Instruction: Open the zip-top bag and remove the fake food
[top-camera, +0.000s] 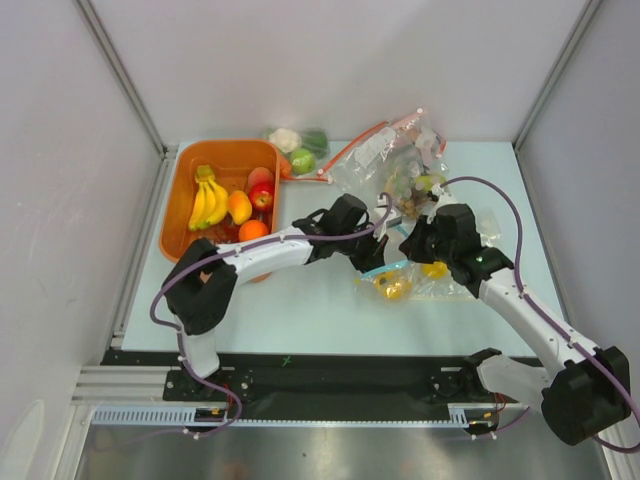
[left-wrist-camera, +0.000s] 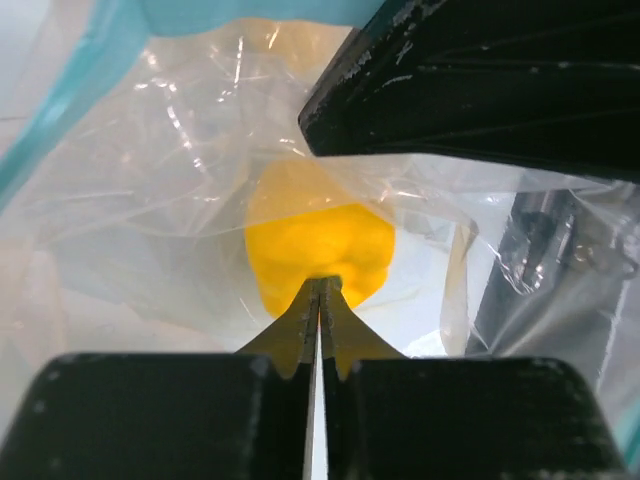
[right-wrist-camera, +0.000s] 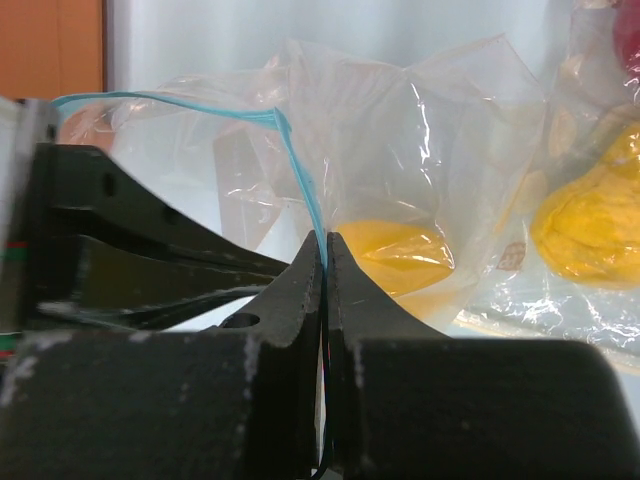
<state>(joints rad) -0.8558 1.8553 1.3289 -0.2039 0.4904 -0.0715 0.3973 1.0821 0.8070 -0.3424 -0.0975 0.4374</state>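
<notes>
The table (top-camera: 300, 300) carried everything. Both arms reached in from its near edge and met over the middle. At the far left stood an orange bin (top-camera: 175, 215) holding bananas (top-camera: 207, 200), an orange (top-camera: 253, 230), a yellow mango-like piece (top-camera: 240, 207) and a red apple (top-camera: 262, 196). A red-strip bag (top-camera: 385, 165) lay crumpled at the far edge, right of the bin.

The bag (top-camera: 455, 285) lay just near of centre, under and between the two grippers, its teal strip (right-wrist-camera: 295, 165) lifted in an arc. The right gripper (right-wrist-camera: 325, 255) had its jaws pressed together on that strip, which ran straight down into the fingertips. The left gripper (left-wrist-camera: 320, 295) sat just beside it at the bag's mouth, jaws also pressed together. Whether film was caught between them could not be told.

Inside the bag sat a yellow fruit (left-wrist-camera: 320, 250), seen through the plastic just beyond the left tips. Nearby in the overhead view lay a yellow-orange piece (top-camera: 392, 288), in a separate clear bag.
</notes>
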